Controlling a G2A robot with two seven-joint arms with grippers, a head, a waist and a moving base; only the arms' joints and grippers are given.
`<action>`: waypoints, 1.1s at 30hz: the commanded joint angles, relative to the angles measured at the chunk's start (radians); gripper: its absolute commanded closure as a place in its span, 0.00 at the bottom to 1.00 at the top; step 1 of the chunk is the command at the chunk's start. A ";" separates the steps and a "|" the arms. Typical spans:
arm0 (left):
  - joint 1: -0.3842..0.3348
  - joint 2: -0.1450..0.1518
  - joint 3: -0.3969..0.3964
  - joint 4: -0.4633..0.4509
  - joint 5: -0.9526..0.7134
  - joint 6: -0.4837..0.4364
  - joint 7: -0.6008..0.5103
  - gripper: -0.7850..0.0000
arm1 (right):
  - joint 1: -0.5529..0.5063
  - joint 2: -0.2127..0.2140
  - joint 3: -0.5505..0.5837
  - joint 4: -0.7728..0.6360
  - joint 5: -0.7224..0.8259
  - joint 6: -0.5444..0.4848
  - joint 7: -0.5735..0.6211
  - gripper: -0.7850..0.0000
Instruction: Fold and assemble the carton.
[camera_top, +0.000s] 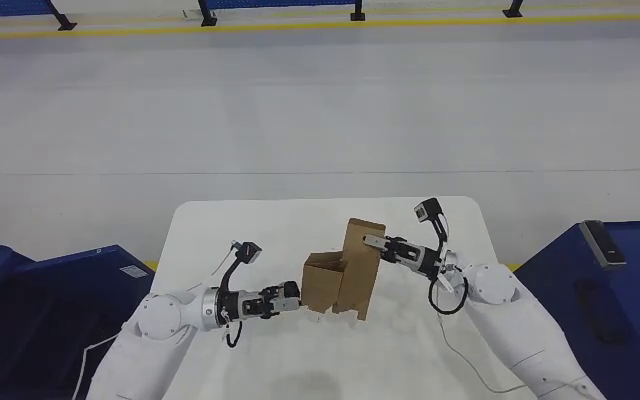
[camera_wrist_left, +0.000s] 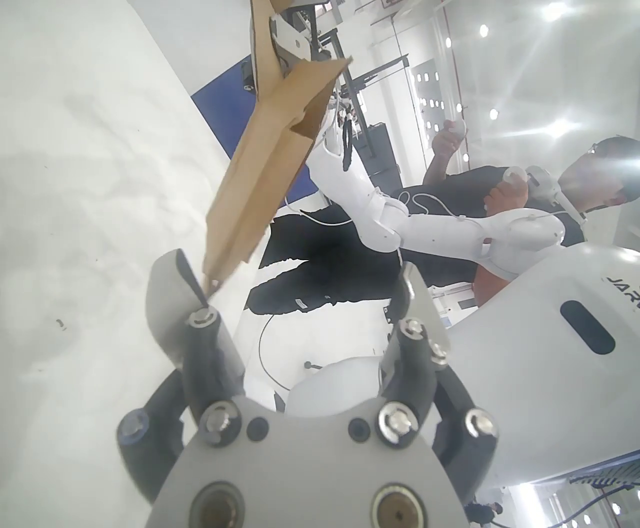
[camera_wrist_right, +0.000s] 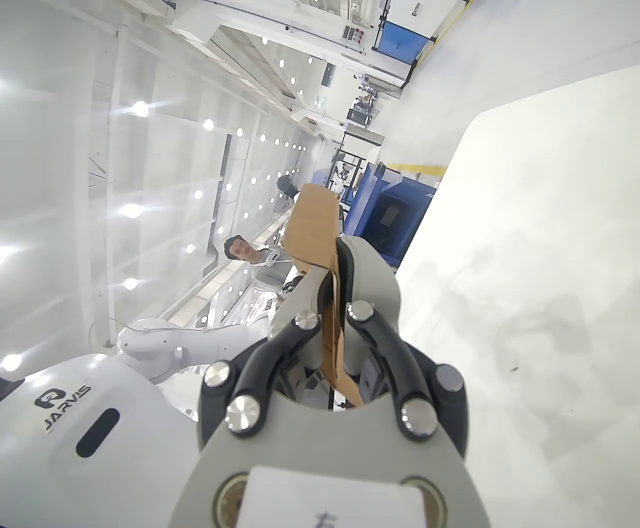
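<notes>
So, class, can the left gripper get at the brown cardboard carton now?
Probably yes: the open left gripper sits at a corner of the carton, nothing between; the right gripper holds it.

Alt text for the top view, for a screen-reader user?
A partly folded brown carton stands in the middle of a white table, with one tall flap raised. The right gripper clamps that raised flap from one side, and the left gripper sits at the carton's opposite lower edge.

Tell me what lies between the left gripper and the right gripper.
The carton stands between the left gripper and the right gripper, which is shut on it; the top view shows this.
</notes>
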 joint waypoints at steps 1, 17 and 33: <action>0.004 0.000 0.008 0.024 -0.002 0.064 0.006 0.00 | -0.005 0.000 0.006 0.003 -0.008 0.006 -0.021 1.00; 0.193 0.007 -0.016 -0.369 1.252 0.136 0.716 0.00 | -0.105 0.003 0.038 -0.131 -0.262 -0.033 -0.187 1.00; 0.154 -0.013 0.189 -0.368 1.273 0.028 0.652 0.00 | -0.141 -0.004 0.052 -0.166 -0.327 -0.040 -0.260 1.00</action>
